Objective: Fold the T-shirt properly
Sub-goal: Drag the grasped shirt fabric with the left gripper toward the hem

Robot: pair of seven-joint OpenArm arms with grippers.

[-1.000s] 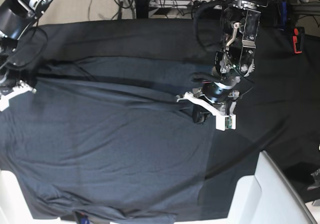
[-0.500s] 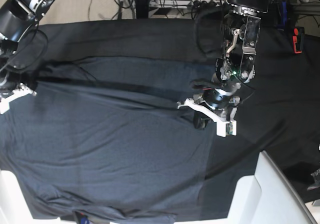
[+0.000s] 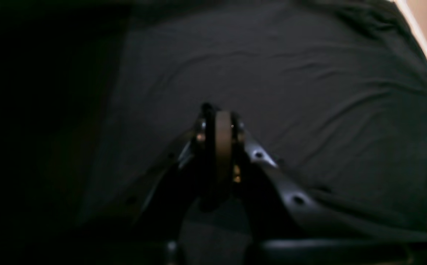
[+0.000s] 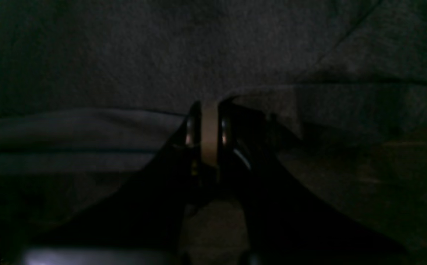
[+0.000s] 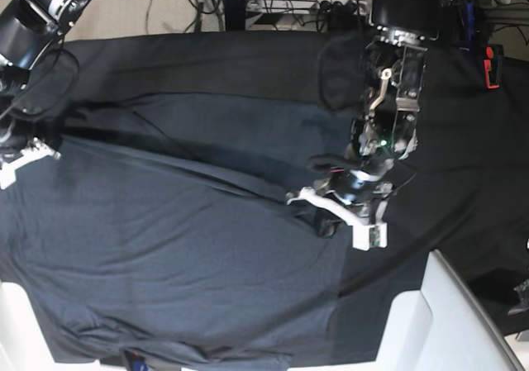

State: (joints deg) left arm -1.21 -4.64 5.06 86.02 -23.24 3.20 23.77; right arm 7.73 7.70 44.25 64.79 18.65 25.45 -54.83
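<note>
1. T-shirt [image 5: 182, 247] lies spread over the black table cloth [image 5: 463, 140], filling the near and middle ground; its long axis appears to run left–right in the base view.
2. Left gripper [image 5: 331, 214] sits mid-frame at the shirt's right portion, jaws clenched; a fabric pinch looks likely but I cannot tell.
3. Right gripper [image 4: 209, 110], at the far-left edge, jaws pressed together at a fold ridge; whether cloth is caught is unclear.
4. Both arms flank the shirt; the left is nearer its centre.

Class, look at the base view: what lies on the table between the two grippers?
Only the T-shirt, spread wrinkled, spans the stretch between the right gripper and the left gripper; nothing else lies there in the base view.
</note>
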